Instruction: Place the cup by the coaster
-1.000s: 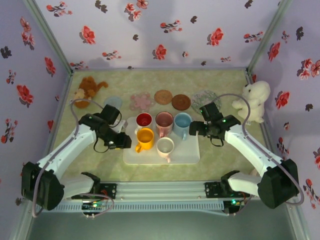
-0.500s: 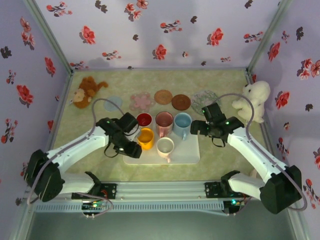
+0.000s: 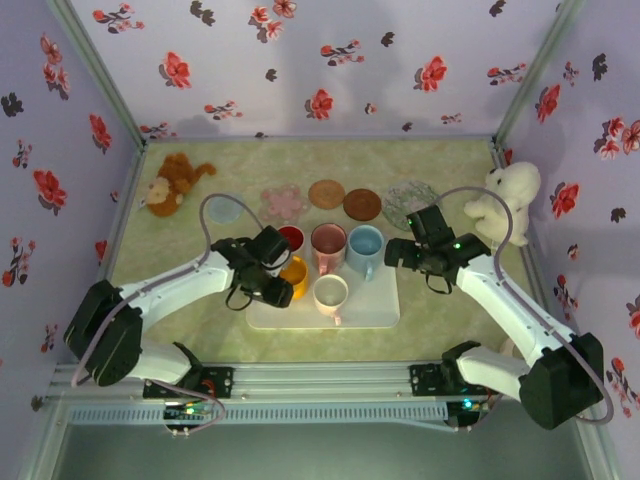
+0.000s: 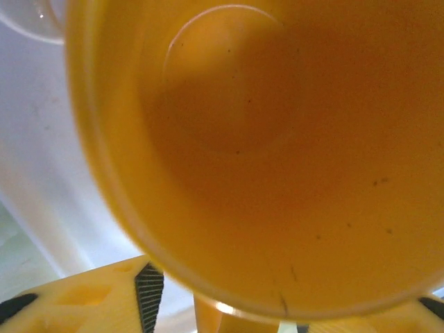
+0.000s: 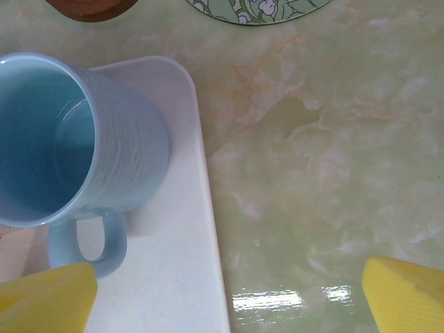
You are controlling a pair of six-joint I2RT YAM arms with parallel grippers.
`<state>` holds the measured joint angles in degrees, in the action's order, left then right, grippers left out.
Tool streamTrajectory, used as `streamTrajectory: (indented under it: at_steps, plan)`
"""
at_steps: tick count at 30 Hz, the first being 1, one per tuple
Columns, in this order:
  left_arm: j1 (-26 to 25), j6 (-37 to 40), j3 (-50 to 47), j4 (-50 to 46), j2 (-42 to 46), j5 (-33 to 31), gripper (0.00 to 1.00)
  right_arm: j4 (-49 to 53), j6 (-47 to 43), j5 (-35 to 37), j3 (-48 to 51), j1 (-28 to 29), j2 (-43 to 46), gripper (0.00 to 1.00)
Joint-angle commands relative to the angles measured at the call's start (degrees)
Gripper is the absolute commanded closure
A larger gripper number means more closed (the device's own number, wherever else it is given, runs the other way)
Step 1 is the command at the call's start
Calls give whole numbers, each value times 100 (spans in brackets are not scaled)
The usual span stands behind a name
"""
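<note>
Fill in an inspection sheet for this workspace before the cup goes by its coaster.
Surface: green marbled table with a white tray.
Job's things: yellow cup and blue cup among five on the tray; coasters in a row behind.
Clutter: brown toy, white toy.
Grippers: left gripper open at the yellow cup; right gripper open beside the blue cup.
Cables: grey cables looping over both arms.
Surroundings: flowered walls.
</note>
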<state>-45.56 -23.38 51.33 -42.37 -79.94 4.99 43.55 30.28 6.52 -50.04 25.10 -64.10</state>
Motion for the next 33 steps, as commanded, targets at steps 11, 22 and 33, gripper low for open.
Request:
streamTrajectory:
  at_steps: [11,22,33]
  plan:
    - [-85,-80,-261,288,-197,-108,64,14,96,144,56,-58,94,1]
    - [-93,-97,-91,202,-152,-270,83,54,83,154,29,-59,77,1]
    - [-102,6,345,-424,150,-413,100,50,48,154,38,-64,73,1]
